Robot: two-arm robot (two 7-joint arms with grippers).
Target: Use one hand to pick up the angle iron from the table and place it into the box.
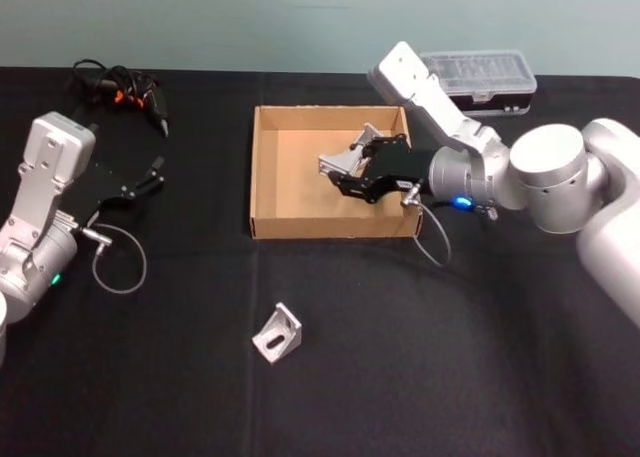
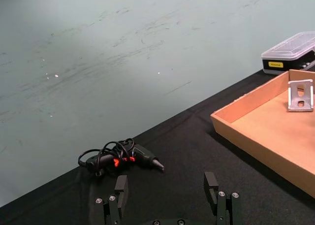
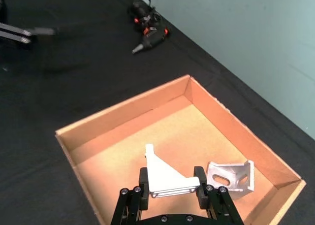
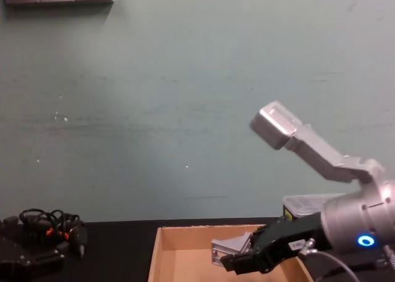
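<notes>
My right gripper (image 1: pixel 345 172) reaches into the tan box (image 1: pixel 262 167), shut on a silver angle iron (image 1: pixel 338 162). In the right wrist view the held angle iron (image 3: pixel 165 178) sits between the fingers (image 3: pixel 201 183), above the box floor (image 3: pixel 147 146). A second angle iron (image 3: pixel 230 176) lies inside the box near a corner. Another angle iron (image 1: pixel 278 334) rests on the black table (image 1: pixel 420 377), in front of the box. From the chest view the right gripper (image 4: pixel 237 257) holds its piece (image 4: pixel 229 247) inside the box, below the rim (image 4: pixel 154 257). My left gripper (image 1: pixel 152 175) is parked at the left, open (image 2: pixel 167 195).
A black case with a clear lid (image 1: pixel 480 77) stands behind the box at the right. A black tool with tangled cables (image 1: pixel 120 87) lies at the back left of the table (image 2: pixel 123 158). Open tabletop stretches along the front.
</notes>
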